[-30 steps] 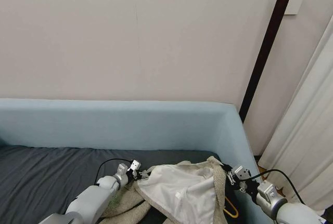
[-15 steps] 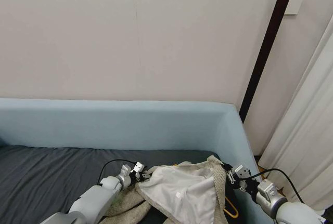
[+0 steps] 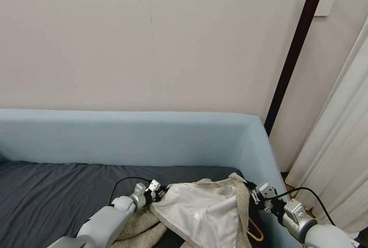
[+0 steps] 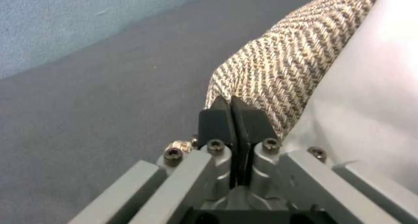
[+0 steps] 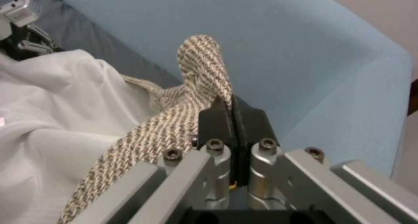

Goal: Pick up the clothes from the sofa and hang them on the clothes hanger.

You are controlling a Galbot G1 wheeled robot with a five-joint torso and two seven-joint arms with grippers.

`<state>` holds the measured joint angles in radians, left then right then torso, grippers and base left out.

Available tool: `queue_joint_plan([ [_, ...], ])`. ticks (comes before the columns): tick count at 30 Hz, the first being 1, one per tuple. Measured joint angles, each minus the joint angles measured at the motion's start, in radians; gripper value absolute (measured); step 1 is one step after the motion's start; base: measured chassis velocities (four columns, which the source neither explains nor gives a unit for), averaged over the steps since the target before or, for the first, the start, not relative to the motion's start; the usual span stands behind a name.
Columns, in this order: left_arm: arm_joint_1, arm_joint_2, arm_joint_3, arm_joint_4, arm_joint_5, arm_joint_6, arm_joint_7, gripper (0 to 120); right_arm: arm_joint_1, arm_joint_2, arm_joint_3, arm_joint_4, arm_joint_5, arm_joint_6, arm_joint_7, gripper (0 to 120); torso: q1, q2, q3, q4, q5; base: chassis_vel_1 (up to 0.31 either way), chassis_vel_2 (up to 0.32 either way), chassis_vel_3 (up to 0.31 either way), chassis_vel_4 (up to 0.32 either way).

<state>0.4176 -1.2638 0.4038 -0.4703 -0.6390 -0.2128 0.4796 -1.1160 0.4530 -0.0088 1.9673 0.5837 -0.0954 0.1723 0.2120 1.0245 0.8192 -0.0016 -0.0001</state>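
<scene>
**Coat pinched at both ends, low over the sofa**

A slight shift inward since a second ago for the left gripper [image 3: 156, 191], closer now to the herringbone coat [image 3: 240, 205]. Fingers pressed together there, nipping the tweed edge beside the white lining [image 3: 201, 213]. Same at the right gripper [image 3: 253, 193]: fingers clamped on a raised fold of tweed. Underneath, dark grey seat cushion [image 3: 52, 193]. Behind, pale blue sofa back [image 3: 144, 136]. Farther right, dark rack pole [image 3: 293, 52] and white curtain [image 3: 339, 156].

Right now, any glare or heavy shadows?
Head view: even light on the pale wall, no glare. Left wrist view: the white lining of the beige herringbone garment is brightest beside the left gripper. Right wrist view: the right gripper pinches it against an evenly lit light blue sofa.
</scene>
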Motion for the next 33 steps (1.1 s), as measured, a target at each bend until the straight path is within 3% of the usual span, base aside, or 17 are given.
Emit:
queue_joint_plan([
  [8,0.02,0.011,-0.023,-0.043,-0.012,-0.014,-0.033,0,-0.006,0.012,0.002,0.002,0.007,0.001,0.007,0,0.0,0.0,0.0,0.0,-0.0002,0.0,0.0,0.0,0.0],
  [10,0.023,0.026,-0.023,-0.074,-0.028,-0.019,-0.047,0,-0.001,0.019,0.002,0.001,0.013,0.004,0.009,0,0.0,0.0,0.0,-0.0002,-0.0001,0.0,0.0,0.0,0.0],
  [12,0.026,0.082,-0.015,-0.165,-0.067,-0.035,-0.082,0,0.018,0.036,-0.001,-0.004,0.026,0.012,0.01,0,0.0,0.0,0.0,-0.0001,-0.0003,0.0,0.0,0.0,0.0],
  [14,0.026,0.088,-0.014,-0.173,-0.071,-0.035,-0.085,0,0.019,0.037,-0.001,-0.004,0.027,0.013,0.01,0,0.0,0.0,0.0,-0.0001,-0.0002,0.0,0.0,0.0,0.0],
  [16,0.034,0.195,-0.009,-0.314,-0.161,-0.02,-0.148,0,0.041,0.052,-0.005,-0.008,0.037,0.019,0.01,0,0.0,0.0,0.0,0.0,-0.0003,0.0,0.0,0.0,0.0],
  [19,0.041,0.247,-0.011,-0.374,-0.196,-0.01,-0.175,0,0.05,0.057,-0.008,-0.009,0.041,0.021,0.01,0,0.0,0.0,0.0,0.0001,-0.0002,0.0,0.0,0.0,0.0],
  [20,0.055,0.314,-0.024,-0.467,-0.234,0.004,-0.209,0,0.061,0.065,-0.012,-0.011,0.043,0.028,0.008,0,0.0,0.0,0.0,0.0007,-0.0003,0.0,0.0,0.0,0.0],
  [22,0.06,0.33,-0.033,-0.496,-0.245,0.007,-0.219,0,0.065,0.068,-0.014,-0.012,0.044,0.031,0.008,0,0.0,0.0,0.0,0.0008,-0.0002,0.0,0.0,0.0,0.0],
  [24,0.085,0.401,-0.073,-0.624,-0.294,0.028,-0.263,0,0.081,0.077,-0.016,-0.012,0.054,0.043,0.005,0,0.0,0.0,0.0,0.0,0.0,0.0,0.0,0.0,0.0],
  [26,0.091,0.416,-0.084,-0.656,-0.303,0.033,-0.271,0,0.085,0.079,-0.017,-0.011,0.057,0.047,0.003,0,0.0,0.0,0.0,0.0001,-0.0002,0.0,0.0,0.0,0.0],
  [27,0.112,0.459,-0.115,-0.743,-0.327,0.047,-0.293,0,0.097,0.084,-0.018,-0.01,0.063,0.06,-0.003,0,0.0,0.0,0.0,-0.0004,-0.0006,0.0,0.0,0.0,0.0],
  [29,0.139,0.51,-0.159,-0.831,-0.355,0.062,-0.32,0,0.113,0.093,-0.019,-0.005,0.079,0.071,-0.008,0,0.0,0.0,0.0,-0.0005,-0.0002,0.0,0.0,0.0,0.0],
  [30,0.139,0.51,-0.159,-0.831,-0.355,0.062,-0.32,0,0.113,0.093,-0.019,-0.005,0.079,0.071,-0.008,0,0.0,0.0,0.0,-0.0005,-0.0002,0.0,0.0,0.0,0.0],
  [33,0.215,0.606,-0.271,-0.999,-0.394,0.088,-0.352,0,0.152,0.113,-0.027,0.01,0.125,0.076,-0.01,0,0.0,0.0,0.0,0.0,-0.0002,0.0,0.0,0.0,0.0],
])
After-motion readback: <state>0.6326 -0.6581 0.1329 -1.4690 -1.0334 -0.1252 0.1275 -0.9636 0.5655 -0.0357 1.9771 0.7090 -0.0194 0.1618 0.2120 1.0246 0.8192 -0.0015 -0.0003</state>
